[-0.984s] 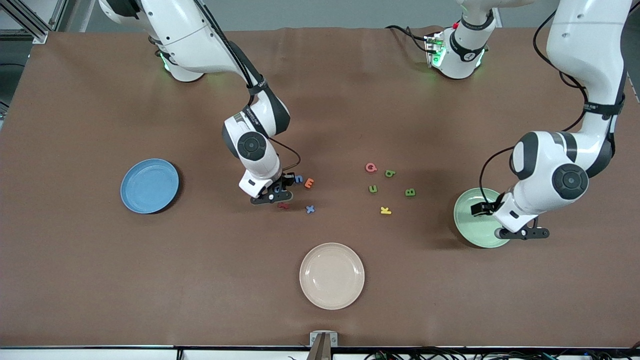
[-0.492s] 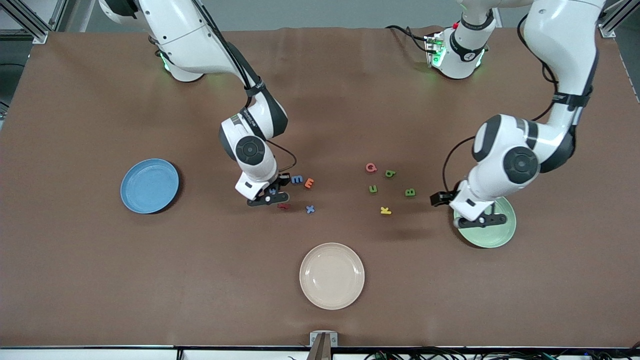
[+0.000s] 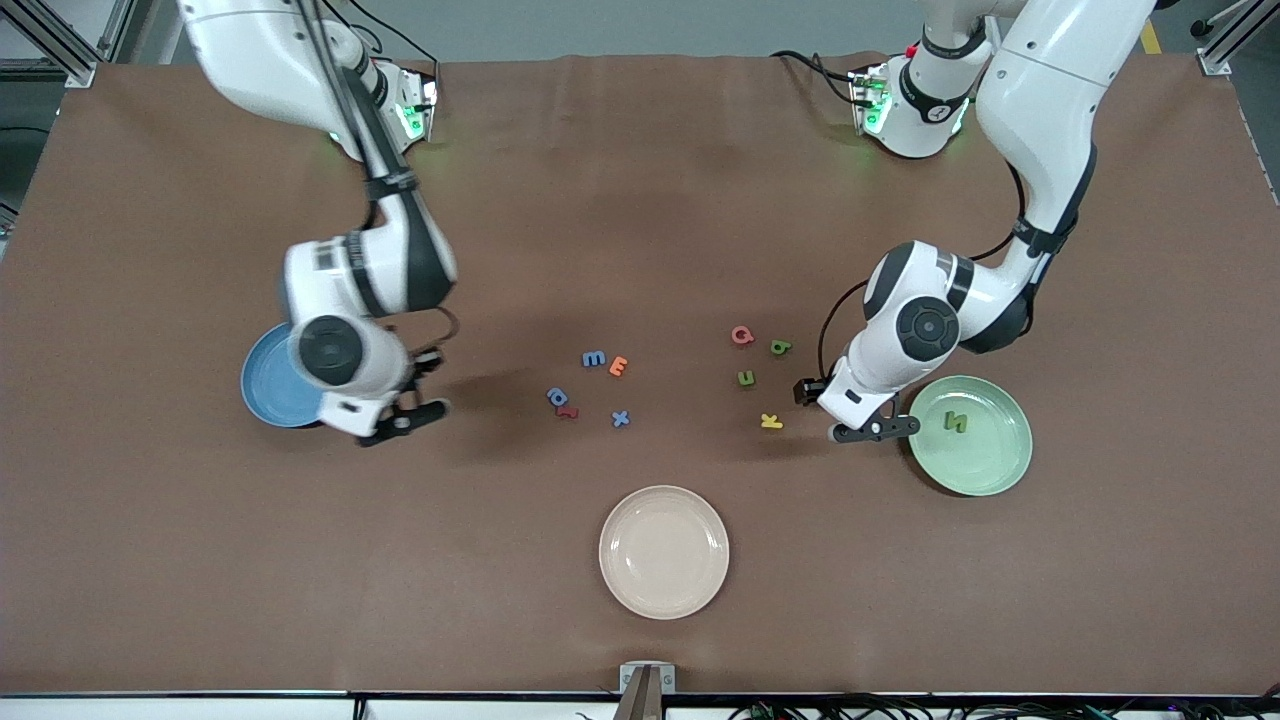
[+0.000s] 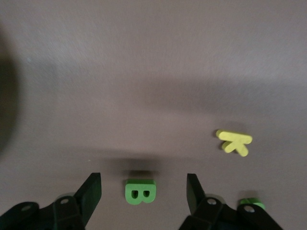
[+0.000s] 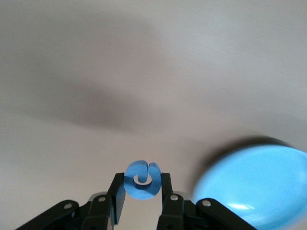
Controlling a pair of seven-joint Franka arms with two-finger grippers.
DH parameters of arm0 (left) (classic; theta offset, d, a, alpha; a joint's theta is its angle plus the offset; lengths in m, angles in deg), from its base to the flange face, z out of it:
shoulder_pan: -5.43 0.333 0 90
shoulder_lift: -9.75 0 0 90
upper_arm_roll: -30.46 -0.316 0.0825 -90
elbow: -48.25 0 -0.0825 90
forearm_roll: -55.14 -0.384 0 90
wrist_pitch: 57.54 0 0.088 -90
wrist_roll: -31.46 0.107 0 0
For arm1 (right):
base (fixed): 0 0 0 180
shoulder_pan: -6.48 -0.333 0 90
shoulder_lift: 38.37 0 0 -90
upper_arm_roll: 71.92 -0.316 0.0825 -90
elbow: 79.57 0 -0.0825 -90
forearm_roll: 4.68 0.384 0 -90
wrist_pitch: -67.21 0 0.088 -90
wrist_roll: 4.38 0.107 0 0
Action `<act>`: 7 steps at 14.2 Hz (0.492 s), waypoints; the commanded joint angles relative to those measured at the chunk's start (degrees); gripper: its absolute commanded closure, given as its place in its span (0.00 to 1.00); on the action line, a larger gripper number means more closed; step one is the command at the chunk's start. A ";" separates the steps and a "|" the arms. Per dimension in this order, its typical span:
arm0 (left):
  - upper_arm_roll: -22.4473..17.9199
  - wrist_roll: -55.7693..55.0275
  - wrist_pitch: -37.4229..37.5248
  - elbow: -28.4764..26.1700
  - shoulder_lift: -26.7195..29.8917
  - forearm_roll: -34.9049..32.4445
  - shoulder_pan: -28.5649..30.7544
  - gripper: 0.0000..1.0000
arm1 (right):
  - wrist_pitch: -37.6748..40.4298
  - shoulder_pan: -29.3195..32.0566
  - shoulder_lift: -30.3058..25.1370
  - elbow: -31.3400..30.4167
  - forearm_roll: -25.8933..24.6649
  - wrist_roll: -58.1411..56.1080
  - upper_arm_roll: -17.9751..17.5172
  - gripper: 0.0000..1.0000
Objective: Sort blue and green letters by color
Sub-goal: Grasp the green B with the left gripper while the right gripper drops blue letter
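Observation:
My right gripper [image 3: 425, 386] is shut on a blue curled letter [image 5: 143, 179] and holds it above the table beside the blue plate [image 3: 270, 385], which also shows in the right wrist view [image 5: 249, 184]. My left gripper [image 3: 829, 406] is open and low, its fingers [image 4: 91, 191] on either side of a green B [image 4: 140, 190], apart from it; the arm hides the B in the front view. A green N [image 3: 955, 422] lies in the green plate [image 3: 985, 470]. Green q [image 3: 780, 347] and u [image 3: 746, 378] and blue m [image 3: 594, 358], x [image 3: 621, 419] and another blue letter [image 3: 556, 396] lie mid-table.
A yellow K [image 3: 771, 421] lies next to my left gripper and also shows in the left wrist view [image 4: 234, 142]. An orange E [image 3: 618, 366], a pink Q [image 3: 741, 335] and a red letter [image 3: 568, 411] lie among the others. A cream plate [image 3: 664, 551] sits nearest the front camera.
My right gripper took a blue letter from the cluster and carried it toward the blue plate. My left gripper left the green plate, where the N now lies, and moved over the green B.

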 commanded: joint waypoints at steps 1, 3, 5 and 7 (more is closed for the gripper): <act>-0.31 -1.95 -0.77 -2.40 1.24 -1.23 -0.90 0.23 | 0.95 0.37 -1.16 -2.72 -0.39 -13.82 7.28 1.00; -0.31 -2.04 -1.21 -3.72 1.24 -1.84 -0.99 0.25 | 0.95 2.39 -1.24 -3.78 -0.39 -19.65 9.58 0.99; -0.31 -2.13 -2.87 -5.04 1.06 -3.24 -0.72 0.28 | 0.95 4.41 -1.59 -4.75 -0.39 -20.64 9.68 0.95; -0.22 -2.83 -3.67 -5.92 0.97 -3.34 -0.72 0.31 | 0.69 5.73 -2.12 -5.80 -0.13 -20.46 9.76 0.12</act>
